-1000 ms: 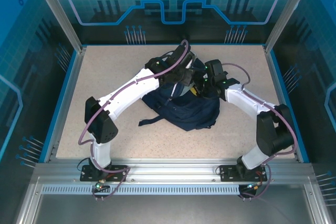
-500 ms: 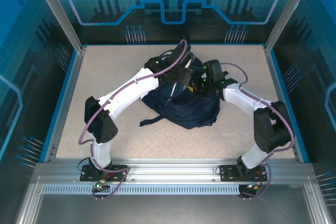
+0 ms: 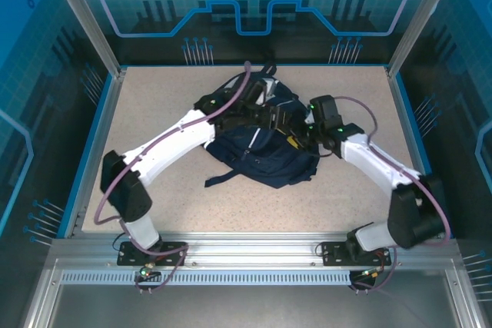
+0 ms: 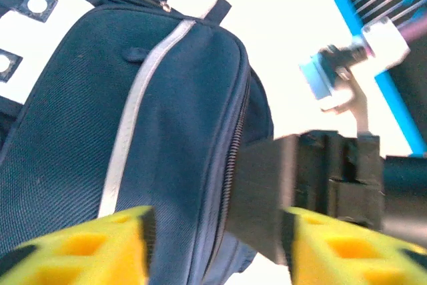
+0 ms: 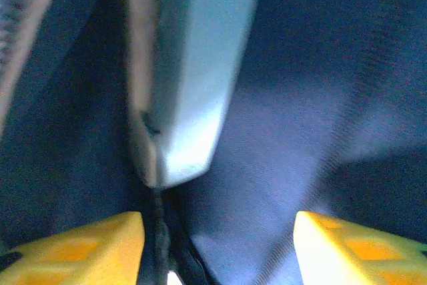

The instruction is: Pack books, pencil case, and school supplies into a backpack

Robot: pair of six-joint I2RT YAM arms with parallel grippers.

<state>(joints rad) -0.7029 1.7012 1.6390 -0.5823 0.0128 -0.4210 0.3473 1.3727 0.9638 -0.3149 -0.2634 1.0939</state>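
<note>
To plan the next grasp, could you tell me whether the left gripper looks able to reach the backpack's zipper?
Probably yes: the left gripper, jaws apart, hangs above the backpack with the zipper directly ahead. The right arm has its black end close beside that zipper and may crowd it.

Count so far: backpack [image 3: 265, 160] x1, surface [image 3: 154, 105] x1. Arms x2: left arm [image 3: 173, 144], right arm [image 3: 377, 163]. Purple cables [image 3: 247, 78] x2, one per arm. Claws x2: left claw [image 4: 217, 248], right claw [image 5: 217, 248]. Yellow pads [image 4: 80, 245] x2 on each, four total. White stripe [image 4: 131, 125] x1 in the left wrist view. Pale flat piece [image 5: 187, 65] x1 in the right wrist view, can't tell what it is.
</note>
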